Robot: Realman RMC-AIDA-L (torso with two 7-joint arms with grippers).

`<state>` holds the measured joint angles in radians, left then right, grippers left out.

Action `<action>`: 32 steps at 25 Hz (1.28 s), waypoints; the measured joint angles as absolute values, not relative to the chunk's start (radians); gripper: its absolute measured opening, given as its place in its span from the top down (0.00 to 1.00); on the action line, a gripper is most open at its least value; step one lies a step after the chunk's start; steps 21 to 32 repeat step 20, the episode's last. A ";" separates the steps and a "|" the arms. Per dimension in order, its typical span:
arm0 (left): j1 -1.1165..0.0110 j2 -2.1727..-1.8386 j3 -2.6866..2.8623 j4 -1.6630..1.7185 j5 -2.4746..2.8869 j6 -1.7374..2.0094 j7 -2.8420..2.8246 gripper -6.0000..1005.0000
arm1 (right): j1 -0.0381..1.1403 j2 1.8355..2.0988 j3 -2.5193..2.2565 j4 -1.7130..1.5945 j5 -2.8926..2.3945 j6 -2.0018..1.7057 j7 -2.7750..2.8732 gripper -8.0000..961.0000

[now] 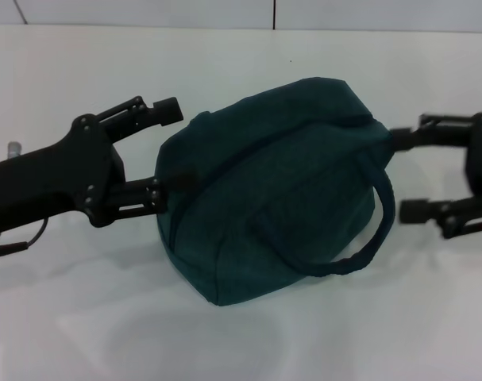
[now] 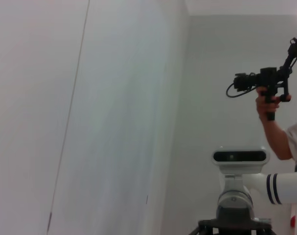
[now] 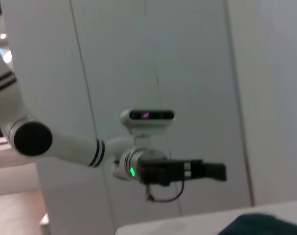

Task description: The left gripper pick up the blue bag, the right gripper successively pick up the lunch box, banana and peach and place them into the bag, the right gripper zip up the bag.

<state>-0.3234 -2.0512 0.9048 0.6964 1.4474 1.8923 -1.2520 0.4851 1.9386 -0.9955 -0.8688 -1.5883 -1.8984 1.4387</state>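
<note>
My left tool open at blue bag; right tool open. Zip looks done; next, back away.

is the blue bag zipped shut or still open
Apparently shut: in the head view the dark teal fabric lunch bag shows no gap or foil lining along its top seam. The zipper pull is not visible.

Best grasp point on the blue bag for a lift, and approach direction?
The loop handle of the blue bag: it arcs clear of the fabric on the robot's right. The right gripper sits beside it, so come from that side, probably pinching across the strap.
</note>
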 joint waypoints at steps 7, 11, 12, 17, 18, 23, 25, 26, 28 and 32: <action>-0.326 -2.052 0.905 0.686 1.474 1.881 -1.247 0.12 | 0.491 1.959 -0.990 -0.878 -1.613 -1.875 1.432 0.12; -0.322 -2.052 0.905 0.685 1.475 1.877 -1.246 0.13 | 0.490 1.961 -0.990 -0.871 -1.614 -1.874 1.432 0.12; -0.320 -2.053 0.905 0.685 1.476 1.877 -1.245 0.13 | 0.489 1.962 -0.990 -0.871 -1.614 -1.874 1.432 0.12; -0.319 -2.053 0.906 0.684 1.477 1.877 -1.244 0.13 | 0.484 1.963 -0.989 -0.870 -1.613 -1.873 1.432 0.12; -0.319 -2.053 0.907 0.684 1.477 1.877 -1.244 0.13 | 0.483 1.963 -0.988 -0.870 -1.612 -1.873 1.432 0.12; -0.319 -2.055 0.909 0.684 1.479 1.877 -1.244 0.13 | 0.482 1.964 -0.987 -0.869 -1.611 -1.873 1.432 0.12; -0.319 -2.055 0.909 0.684 1.479 1.877 -1.244 0.13 | 0.482 1.964 -0.987 -0.869 -1.611 -1.873 1.432 0.12; -0.319 -2.055 0.909 0.684 1.479 1.877 -1.244 0.13 | 0.482 1.964 -0.987 -0.869 -1.611 -1.873 1.432 0.12; -0.319 -2.055 0.909 0.684 1.479 1.877 -1.244 0.13 | 0.482 1.964 -0.987 -0.869 -1.611 -1.873 1.432 0.12; -0.319 -2.055 0.909 0.684 1.479 1.877 -1.244 0.13 | 0.482 1.964 -0.987 -0.869 -1.611 -1.873 1.432 0.12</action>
